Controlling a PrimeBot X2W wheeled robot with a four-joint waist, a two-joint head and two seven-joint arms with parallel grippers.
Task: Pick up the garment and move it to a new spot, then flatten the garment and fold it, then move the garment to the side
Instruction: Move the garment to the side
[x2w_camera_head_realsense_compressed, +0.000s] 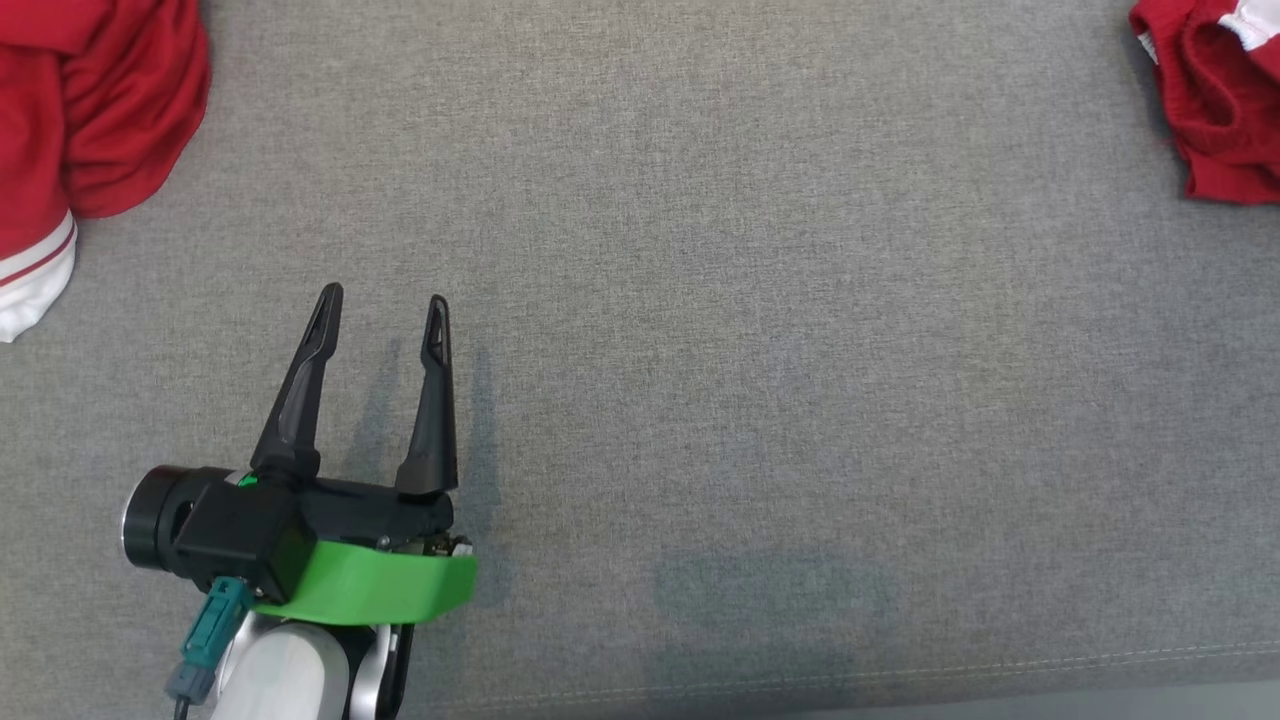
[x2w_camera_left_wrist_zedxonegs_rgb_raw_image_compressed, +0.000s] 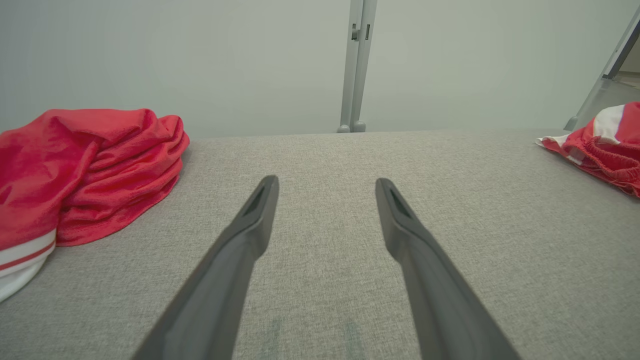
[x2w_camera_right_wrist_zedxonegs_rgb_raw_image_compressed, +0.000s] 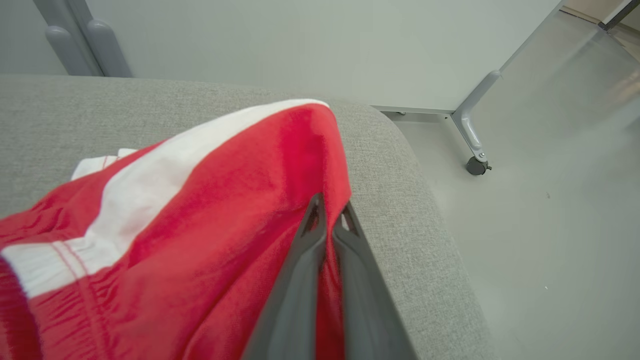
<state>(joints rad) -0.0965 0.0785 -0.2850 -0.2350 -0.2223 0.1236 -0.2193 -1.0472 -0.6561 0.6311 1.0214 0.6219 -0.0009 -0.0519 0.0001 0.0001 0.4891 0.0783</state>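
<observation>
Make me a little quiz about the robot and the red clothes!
1. True or false: the left gripper is open, with nothing between its fingers, above the grey cushion.
2. Pick one: what is the right gripper shut on? A) a blue towel, B) the red and white garment, C) nothing at all.
3. Fill the gap: in the head view, the other red pile lies at the top ___ corner.

Key: 1 true; 2 B; 3 left.
</observation>
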